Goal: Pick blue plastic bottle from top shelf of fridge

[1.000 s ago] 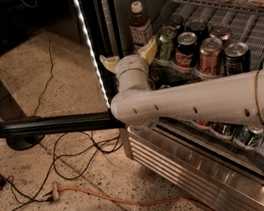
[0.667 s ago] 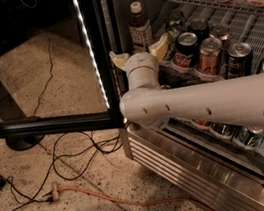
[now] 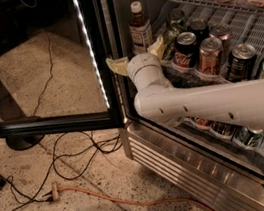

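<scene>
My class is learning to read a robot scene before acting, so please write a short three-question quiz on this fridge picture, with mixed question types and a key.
1. True or false: the gripper, in front of the shelf at the fridge's left side, is shut on the blue plastic bottle.
2. Where does the blue plastic bottle stand? A) upright at the left end of the shelf, left of the cans; B) on the floor; C) lying on its side on the shelf above.
3. Fill in: besides the black cables, one ___ cable lies on the floor.
Key: 1 false, its fingers are spread open, just short of the bottle; 2 A; 3 orange.
</scene>
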Robot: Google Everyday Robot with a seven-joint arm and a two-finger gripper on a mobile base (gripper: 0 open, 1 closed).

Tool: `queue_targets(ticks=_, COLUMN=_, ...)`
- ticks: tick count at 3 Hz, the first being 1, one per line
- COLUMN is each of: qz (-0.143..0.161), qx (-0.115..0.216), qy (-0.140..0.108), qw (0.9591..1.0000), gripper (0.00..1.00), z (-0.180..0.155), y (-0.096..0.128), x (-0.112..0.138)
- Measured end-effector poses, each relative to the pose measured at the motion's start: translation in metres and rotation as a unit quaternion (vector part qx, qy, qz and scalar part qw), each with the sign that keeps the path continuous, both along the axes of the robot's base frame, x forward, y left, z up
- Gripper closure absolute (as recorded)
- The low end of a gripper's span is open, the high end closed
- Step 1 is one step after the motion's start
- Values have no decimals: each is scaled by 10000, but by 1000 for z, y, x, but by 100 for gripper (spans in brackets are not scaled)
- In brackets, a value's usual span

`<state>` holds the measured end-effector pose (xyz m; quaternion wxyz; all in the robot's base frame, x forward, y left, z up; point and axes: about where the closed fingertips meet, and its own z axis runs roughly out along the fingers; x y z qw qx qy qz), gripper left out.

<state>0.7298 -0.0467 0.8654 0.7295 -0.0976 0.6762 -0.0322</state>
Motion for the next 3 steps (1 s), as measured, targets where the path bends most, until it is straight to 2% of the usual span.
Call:
queue_targets(ticks=1, qz=571, qx=-65, qy=191, qw=9982, gripper=19, z=-7, y=24, x=-15)
queue_targets(ticks=2, qz=798, qx=-145, qy=268, qw=9963, gripper=30, z=-11, y=36, x=-28)
queue_targets(ticks=3, qz=692, qx=-191, qy=234, qw=9971, gripper=29, z=-14, y=39, x=-30)
